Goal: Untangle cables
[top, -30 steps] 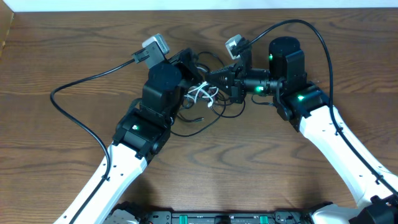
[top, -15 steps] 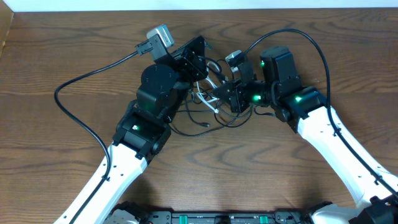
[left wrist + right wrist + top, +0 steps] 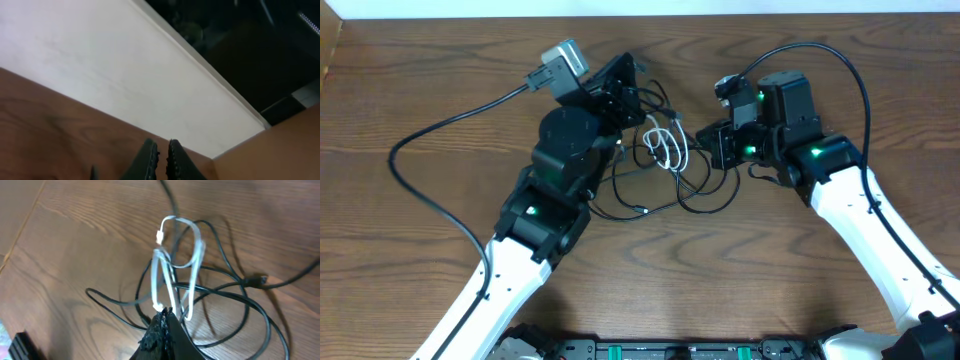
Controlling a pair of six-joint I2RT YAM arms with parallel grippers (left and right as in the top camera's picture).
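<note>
Right, white cable (image 3: pixel 666 148): bunched in a few narrow loops mid-worktop, slightly toward 12 in the overhead view, threaded over and through the black cables (image 3: pixel 705 208). Small white plug (image 3: pixel 159 236) at the far top of the loops in the right wrist view.

Black cables: thin loops all round the white one, widest toward 5 and 6, a few strands running up toward 12 beside the left gripper. Black plug end (image 3: pixel 644 210) lying at 7 of the white bunch, loose on the wood. All tangled together, not separated.

Right gripper (image 3: pixel 712 150): at 3 of the white cable, pointing toward 9, fingers pressed together. Tips right at the near bend of the white loops in the wrist view. Actual pinch on a strand: cannot tell.

Left gripper (image 3: pixel 628 88): at 11 of the bunch, fingers together, tilted upward. Wrist view mostly white wall (image 3: pixel 100 65) beyond the worktop edge, no cable visible between the tips. Black strands close beside it from overhead; contact unclear.

Worktop (image 3: pixel 420 260): dark wood grain. Left arm wire (image 3: pixel 460 115), thick and black, sweeping out toward 9. Right arm wire (image 3: pixel 800 45) arcing over toward 2.
</note>
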